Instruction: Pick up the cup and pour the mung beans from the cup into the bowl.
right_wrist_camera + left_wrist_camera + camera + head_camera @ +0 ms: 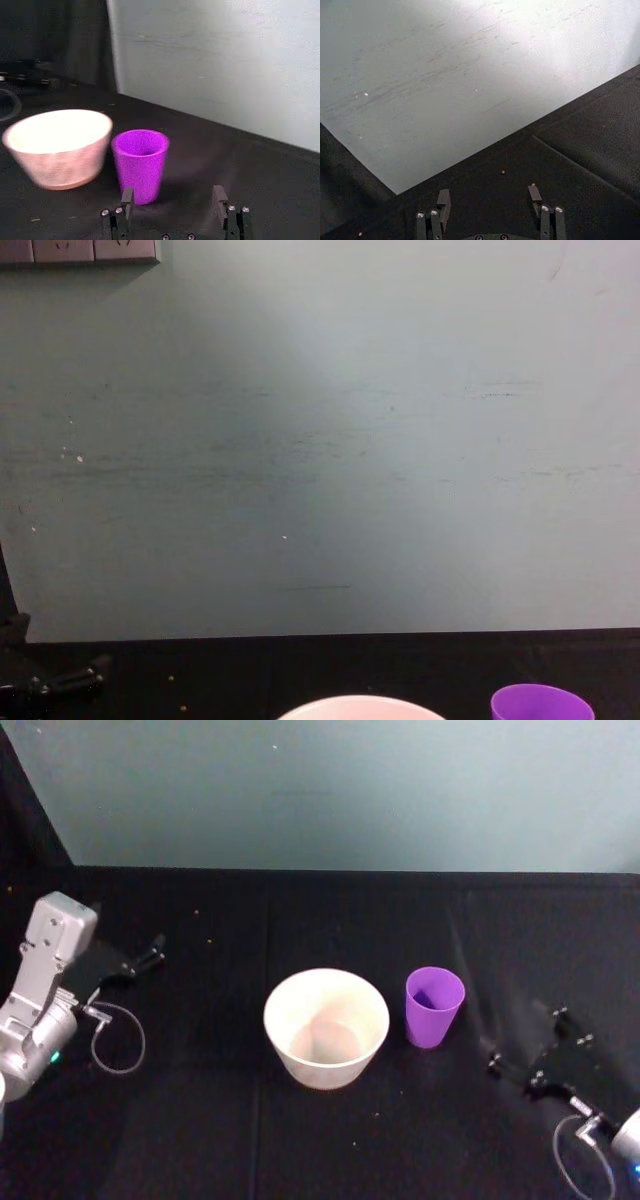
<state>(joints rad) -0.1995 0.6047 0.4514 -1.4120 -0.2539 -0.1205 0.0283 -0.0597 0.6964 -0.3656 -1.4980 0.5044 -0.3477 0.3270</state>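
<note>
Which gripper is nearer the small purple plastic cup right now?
Right. The right gripper, open, sits to the right of the purple cup; the left gripper is far left, beyond the wide pale round bowl.

A black table met a pale teal wall; grey sockets sat at the wall's eleven o'clock.

Dim overall; the black tabletop swallows detail. Glare washes the wall toward one o'clock in the left wrist view, light perhaps overhead; the bowl glows overexposed.
</note>
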